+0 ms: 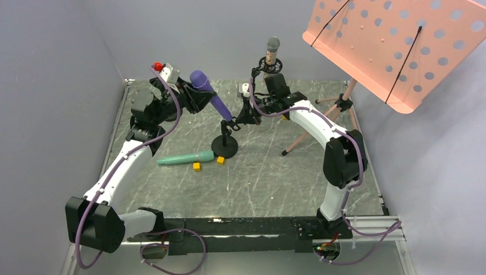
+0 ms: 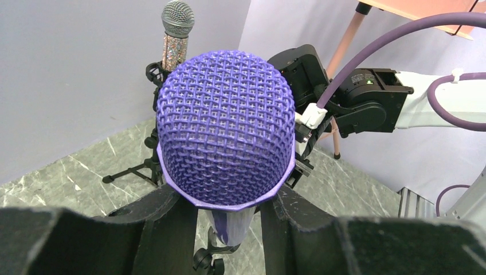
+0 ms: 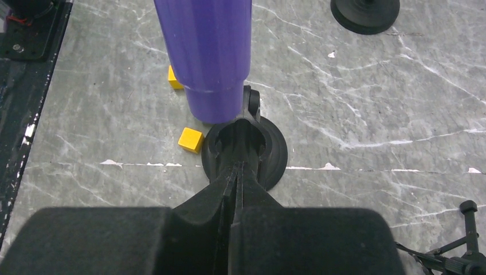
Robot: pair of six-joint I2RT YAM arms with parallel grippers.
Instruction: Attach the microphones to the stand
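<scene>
You have bare tabletop (image 1: 258, 189) on the right side of the round base (image 1: 224, 150). Left of it, the teal microphone (image 1: 184, 158) and yellow cubes (image 1: 197, 167) crowd in (purple microphone (image 1: 213, 98) slants overhead, tripod legs (image 1: 298, 142) at right).

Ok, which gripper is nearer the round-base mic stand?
Right. The right gripper is shut at the clip of the stand; the left gripper is higher, to its left, holding the purple microphone above that clip.

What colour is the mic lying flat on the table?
The microphone is teal-green all over; the top external view shows it best.
</scene>
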